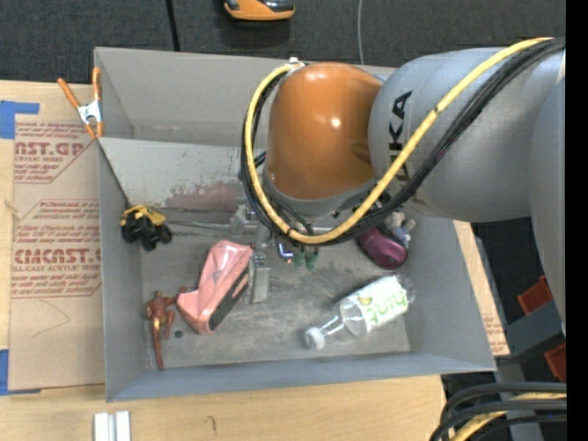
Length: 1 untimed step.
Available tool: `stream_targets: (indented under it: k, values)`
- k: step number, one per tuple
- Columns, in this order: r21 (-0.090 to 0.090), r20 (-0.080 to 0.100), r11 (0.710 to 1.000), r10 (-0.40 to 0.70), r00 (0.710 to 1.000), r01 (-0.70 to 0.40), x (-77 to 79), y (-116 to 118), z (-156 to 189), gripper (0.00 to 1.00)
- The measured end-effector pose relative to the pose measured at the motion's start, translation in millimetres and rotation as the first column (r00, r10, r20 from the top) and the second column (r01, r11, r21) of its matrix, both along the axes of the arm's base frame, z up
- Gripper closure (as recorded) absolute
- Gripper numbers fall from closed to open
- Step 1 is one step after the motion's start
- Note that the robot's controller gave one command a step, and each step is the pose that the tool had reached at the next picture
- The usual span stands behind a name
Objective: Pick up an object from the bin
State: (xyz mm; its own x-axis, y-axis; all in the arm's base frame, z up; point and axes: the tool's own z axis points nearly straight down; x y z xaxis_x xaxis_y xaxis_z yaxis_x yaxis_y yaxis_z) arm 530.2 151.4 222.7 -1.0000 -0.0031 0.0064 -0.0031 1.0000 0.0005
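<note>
orange-capped arm (322, 131) uppermost, hand (276, 269) just beside pink black-edged shoe-like thing (216, 288), grip state untellable

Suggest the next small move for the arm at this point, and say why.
Probably a slight shift toward the view's left, to centre over the pink shoe-shaped thing before lowering. The gripper hangs low at that thing's right edge rather than over its middle. It is the nearest thing; the clear bottle and the dark purple thing lie farther to the right.
</note>
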Motion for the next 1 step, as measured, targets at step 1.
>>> stream_targets:
  k: [1]
  values:
    - [0.001,0.008,1.0,-0.002,1.0,0.002,1.8,-1.0,4.5,0.0]
